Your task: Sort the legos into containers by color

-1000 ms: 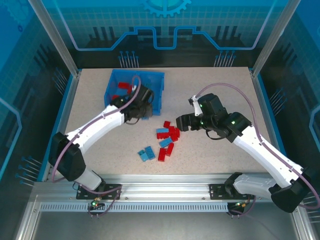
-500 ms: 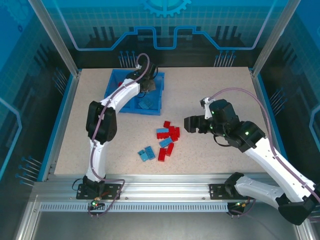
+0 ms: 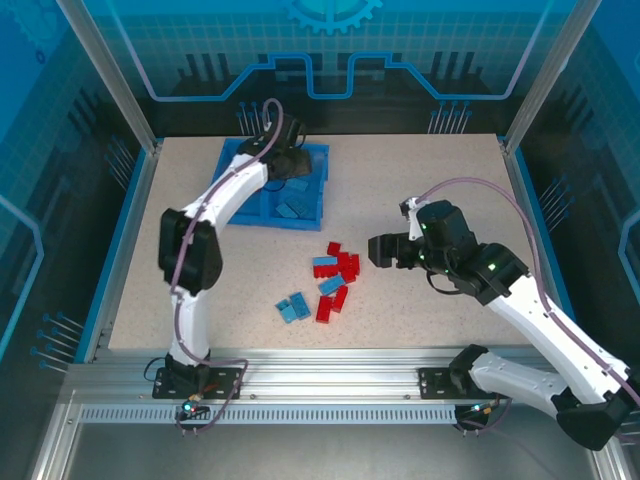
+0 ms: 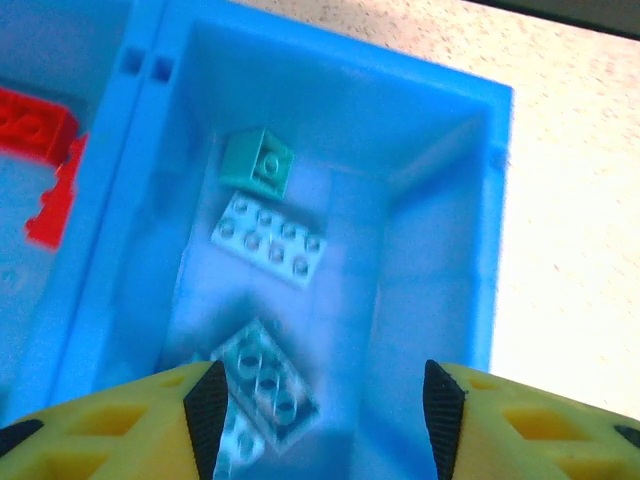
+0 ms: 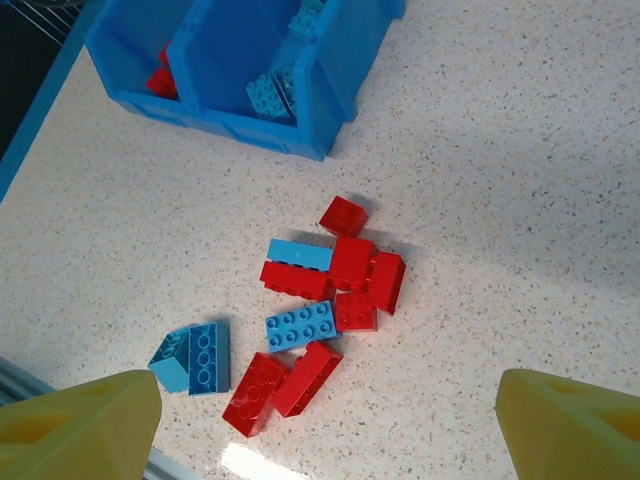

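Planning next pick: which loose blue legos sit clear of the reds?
The blue pair left of the pile; the other two blue bricks touch red ones.

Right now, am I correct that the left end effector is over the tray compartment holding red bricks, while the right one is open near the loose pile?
Not quite: the left wrist view shows the left end effector over the tray compartment holding light blue bricks; the red bricks lie in the neighbouring one. The right end effector is indeed open near the loose pile.

No legible text, labels, numbers or signs on anything.
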